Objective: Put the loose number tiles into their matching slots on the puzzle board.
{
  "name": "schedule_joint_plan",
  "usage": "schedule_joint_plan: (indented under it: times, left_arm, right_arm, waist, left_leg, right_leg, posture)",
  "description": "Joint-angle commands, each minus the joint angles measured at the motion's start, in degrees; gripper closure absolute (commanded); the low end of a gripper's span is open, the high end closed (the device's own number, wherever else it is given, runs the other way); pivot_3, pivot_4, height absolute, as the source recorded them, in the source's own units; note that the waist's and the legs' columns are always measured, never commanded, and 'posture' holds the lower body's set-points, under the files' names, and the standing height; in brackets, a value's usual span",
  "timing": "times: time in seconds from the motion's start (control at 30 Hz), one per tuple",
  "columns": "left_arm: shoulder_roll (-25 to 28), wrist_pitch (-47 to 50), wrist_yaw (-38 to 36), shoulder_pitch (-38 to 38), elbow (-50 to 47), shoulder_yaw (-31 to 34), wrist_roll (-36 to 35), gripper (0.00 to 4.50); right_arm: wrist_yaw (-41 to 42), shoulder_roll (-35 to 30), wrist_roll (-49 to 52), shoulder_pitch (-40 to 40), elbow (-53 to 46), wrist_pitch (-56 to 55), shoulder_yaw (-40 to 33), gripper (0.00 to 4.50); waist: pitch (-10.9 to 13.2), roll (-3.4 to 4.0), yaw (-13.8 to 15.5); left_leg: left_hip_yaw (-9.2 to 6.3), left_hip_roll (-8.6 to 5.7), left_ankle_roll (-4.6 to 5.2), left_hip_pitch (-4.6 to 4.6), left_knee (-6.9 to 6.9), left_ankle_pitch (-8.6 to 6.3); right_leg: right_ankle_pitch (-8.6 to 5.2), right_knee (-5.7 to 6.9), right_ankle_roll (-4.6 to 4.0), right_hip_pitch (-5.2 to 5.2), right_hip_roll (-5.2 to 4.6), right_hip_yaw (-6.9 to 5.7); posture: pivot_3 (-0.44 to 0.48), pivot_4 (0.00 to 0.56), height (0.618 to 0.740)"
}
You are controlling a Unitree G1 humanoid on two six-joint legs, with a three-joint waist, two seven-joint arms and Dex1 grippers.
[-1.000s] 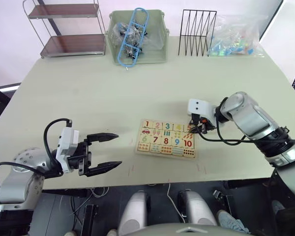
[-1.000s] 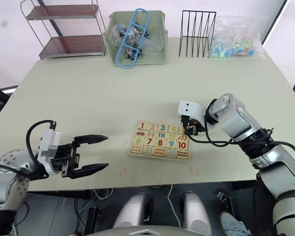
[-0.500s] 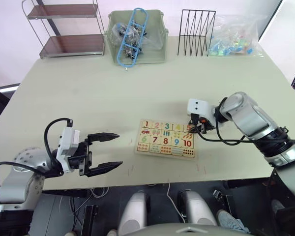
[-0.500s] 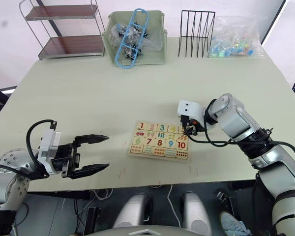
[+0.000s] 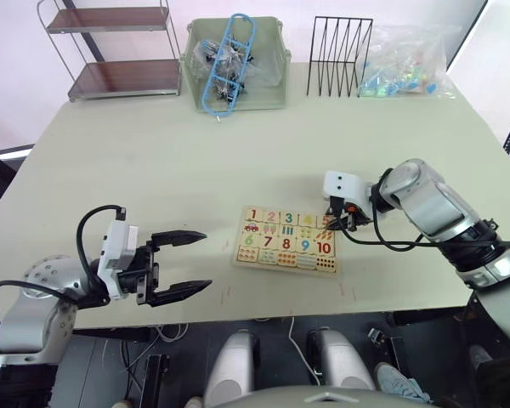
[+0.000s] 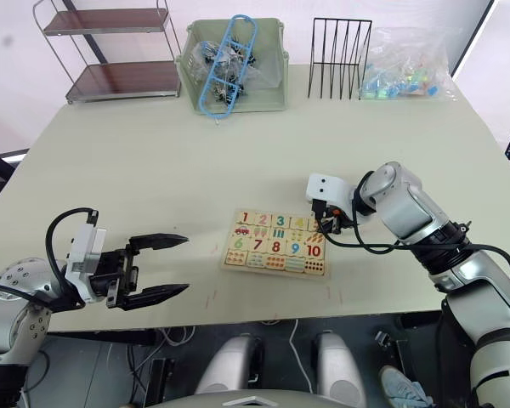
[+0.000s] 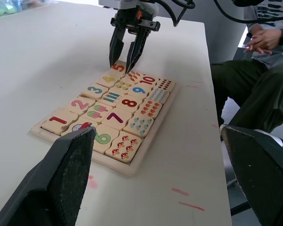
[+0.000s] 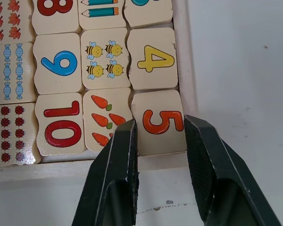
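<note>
On the worktop [image 5: 153, 161] the puzzle board [image 5: 287, 240] lay under my right gripper [image 8: 156, 141], which straddled the orange 5 tile [image 8: 161, 121] in its corner slot, narrowly parted, while my left gripper [image 5: 187, 262] gaped wide.

This looks like a robot test room or lab, not a home. A broad pale counter [image 5: 153, 161] stands before a plain white wall [image 5: 17, 51], and along its far edge sit props for handling trials: a small two-tier wire shelf [image 5: 115, 51], a pale green bin [image 5: 235, 64] of mixed parts with a blue plastic frame [image 5: 229, 64] poking out, a black wire rack [image 5: 340, 55] and a clear bag of coloured pieces [image 5: 404, 64]. Cables [image 5: 166, 370] trail on the dark floor below, and a seated person [image 7: 259, 80] waits beside the counter.
</note>
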Motion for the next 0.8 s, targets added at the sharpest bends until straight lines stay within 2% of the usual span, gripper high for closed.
schedule_joint_plan:
  times: [0.03,0.8]
  left_arm:
    - [0.3,-0.1,0.1,-0.1,-1.6,0.9,-0.8,0.00]
    - [0.0,-0.3,0.0,0.1,-1.4,0.6,-0.7,0.00]
  right_arm:
    - [-0.2,0.3,0.2,-0.1,-0.6,-0.1,-0.7,3.61]
    - [0.3,0.5,1.5,0.2,-0.9,2.0,-1.0,3.61]
  waist:
    - [0.0,0.00,0.0]
    - [0.0,0.00,0.0]
  left_leg:
    - [0.00,0.00,0.00,0.00,0.00,0.00]
    - [-0.03,0.00,0.00,0.00,-0.01,0.00]
  right_leg:
    - [0.00,0.00,0.00,0.00,0.00,0.00]
    - [-0.01,-0.01,-0.01,0.00,0.00,0.00]
  posture:
    - [0.000,0.150,0.740]
    - [0.000,0.150,0.740]
